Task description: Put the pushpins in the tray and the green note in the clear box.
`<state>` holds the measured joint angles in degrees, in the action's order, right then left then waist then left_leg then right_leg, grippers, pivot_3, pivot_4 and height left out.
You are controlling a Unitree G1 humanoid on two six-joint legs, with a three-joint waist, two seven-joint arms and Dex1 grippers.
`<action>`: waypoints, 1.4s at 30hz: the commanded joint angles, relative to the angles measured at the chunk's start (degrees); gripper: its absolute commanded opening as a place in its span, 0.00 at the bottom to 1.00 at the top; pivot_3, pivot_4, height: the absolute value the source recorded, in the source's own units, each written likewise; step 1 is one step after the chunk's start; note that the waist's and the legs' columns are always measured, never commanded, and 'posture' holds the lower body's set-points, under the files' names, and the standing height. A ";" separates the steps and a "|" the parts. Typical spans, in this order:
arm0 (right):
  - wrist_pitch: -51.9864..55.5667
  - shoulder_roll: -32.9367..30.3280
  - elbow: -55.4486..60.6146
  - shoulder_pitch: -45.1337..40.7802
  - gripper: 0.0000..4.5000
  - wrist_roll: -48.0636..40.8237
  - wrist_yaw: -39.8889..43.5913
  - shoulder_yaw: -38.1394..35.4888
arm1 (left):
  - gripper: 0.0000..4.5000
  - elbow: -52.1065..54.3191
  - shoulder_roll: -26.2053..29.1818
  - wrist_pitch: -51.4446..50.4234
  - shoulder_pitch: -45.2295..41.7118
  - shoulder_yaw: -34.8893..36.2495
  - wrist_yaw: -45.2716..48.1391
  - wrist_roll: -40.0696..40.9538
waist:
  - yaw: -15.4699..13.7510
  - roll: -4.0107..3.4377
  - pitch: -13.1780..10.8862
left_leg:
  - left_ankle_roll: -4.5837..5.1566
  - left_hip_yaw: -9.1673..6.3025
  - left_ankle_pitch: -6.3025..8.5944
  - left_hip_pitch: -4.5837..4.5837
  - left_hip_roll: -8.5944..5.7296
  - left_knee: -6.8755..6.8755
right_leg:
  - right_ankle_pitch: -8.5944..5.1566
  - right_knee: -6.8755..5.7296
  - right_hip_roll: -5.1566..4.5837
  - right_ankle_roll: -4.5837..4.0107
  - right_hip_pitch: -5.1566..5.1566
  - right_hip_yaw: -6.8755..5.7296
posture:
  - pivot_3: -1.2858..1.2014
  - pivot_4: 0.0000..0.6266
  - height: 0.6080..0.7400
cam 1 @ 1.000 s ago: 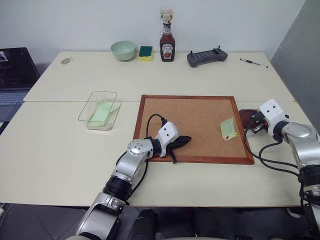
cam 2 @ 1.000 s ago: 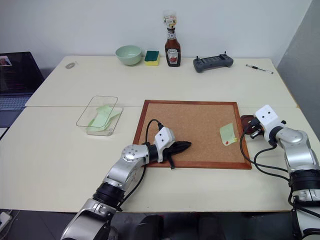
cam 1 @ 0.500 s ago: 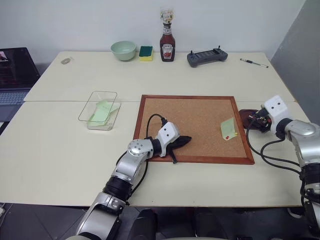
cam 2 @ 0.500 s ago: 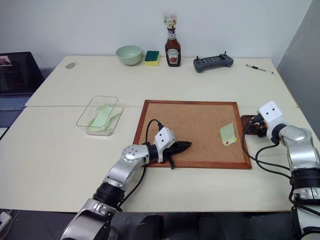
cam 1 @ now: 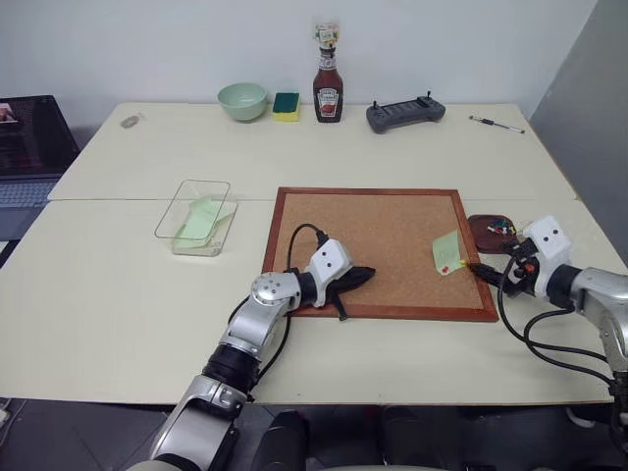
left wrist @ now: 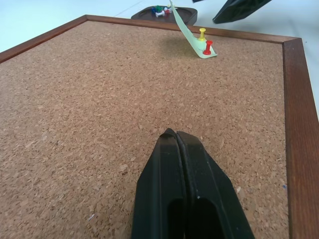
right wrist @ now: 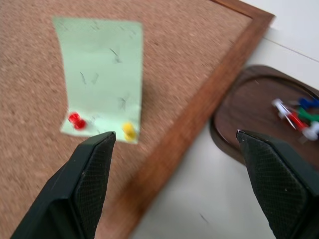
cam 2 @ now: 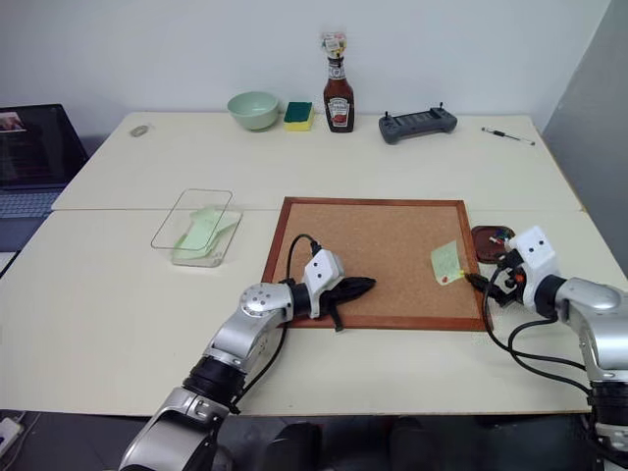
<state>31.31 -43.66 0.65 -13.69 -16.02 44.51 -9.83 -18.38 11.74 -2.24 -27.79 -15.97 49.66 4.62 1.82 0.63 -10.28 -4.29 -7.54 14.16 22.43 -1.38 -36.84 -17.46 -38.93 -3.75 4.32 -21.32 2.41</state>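
On the corkboard (cam 1: 378, 250), near its right edge, a green note (cam 1: 447, 251) is seen pinned by a red pushpin (right wrist: 76, 120) and a yellow pushpin (right wrist: 129, 131) along its near edge, while its far part curls up off the cork. Just right of the board's frame, the tray (cam 1: 489, 234) is set on the table (cam 1: 118, 294), and several loose pushpins (right wrist: 299, 113) in red, green, blue and white are held in it. Between note and tray, at the board's right edge, the right gripper (cam 1: 488, 267) is held with its fingers spread wide and nothing between them. Over the board's near left part, the left gripper (cam 1: 361, 276) is held low with its fingers pressed together, empty. Left of the board, well apart from it, the clear box (cam 1: 194, 217) is seen with pale green paper slips (cam 1: 201, 218) already inside. Along the table's far side are noted a pale green bowl (cam 1: 242, 99), a sponge (cam 1: 287, 104), a ketchup bottle (cam 1: 328, 83), a dark controller (cam 1: 405, 114) and a pen (cam 1: 497, 123). At the far left edge a laptop (cam 1: 31, 147) is seen.
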 commanded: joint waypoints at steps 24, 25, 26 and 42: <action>-2.50 0.63 -0.82 -1.56 0.09 1.28 1.02 3.60 | 0.00 -0.30 0.17 -0.11 0.64 -0.68 0.08 -0.55 | -0.01 0.00 0.00 | 0.00 -0.01 0.00 0.00 0.01 0.01 | 0.00 0.00 0.00 0.00 -0.01 -0.01 | 0.52 0.24 1.00; -2.43 0.53 -0.68 -1.48 0.06 1.20 1.17 3.50 | 0.00 -0.35 0.19 -0.07 0.66 -0.68 0.09 -0.57 | 0.00 0.00 0.00 | 0.00 -0.01 0.00 0.00 0.01 0.01 | 0.00 0.00 0.00 0.00 -0.01 -0.01 | 0.52 0.24 1.00; -2.35 0.43 -0.55 -1.43 0.00 1.13 1.33 3.38 | 0.00 -0.38 0.20 -0.04 0.67 -0.68 0.10 -0.58 | -0.01 0.00 0.00 | 0.00 -0.01 0.00 0.00 0.01 0.01 | 0.00 0.00 0.00 0.00 -0.01 -0.01 | 0.52 0.24 1.00; -1.00 0.59 2.87 -1.55 0.00 -2.84 1.73 0.08 | 0.00 -0.59 0.42 0.08 0.83 -0.79 0.31 -0.69 | -0.01 0.00 0.00 | 0.00 -0.01 0.00 0.00 0.01 0.01 | 0.00 0.00 0.00 0.00 -0.02 -0.01 | 0.52 0.24 1.00</action>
<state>30.76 -42.27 -0.27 -14.45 -17.02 46.17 -6.48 -18.37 11.92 -2.00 -27.73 -15.97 49.62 4.63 1.81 0.62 -10.28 -4.30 -7.54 14.16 22.44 -1.38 -36.82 -17.46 -38.94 -3.75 4.32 -21.34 2.39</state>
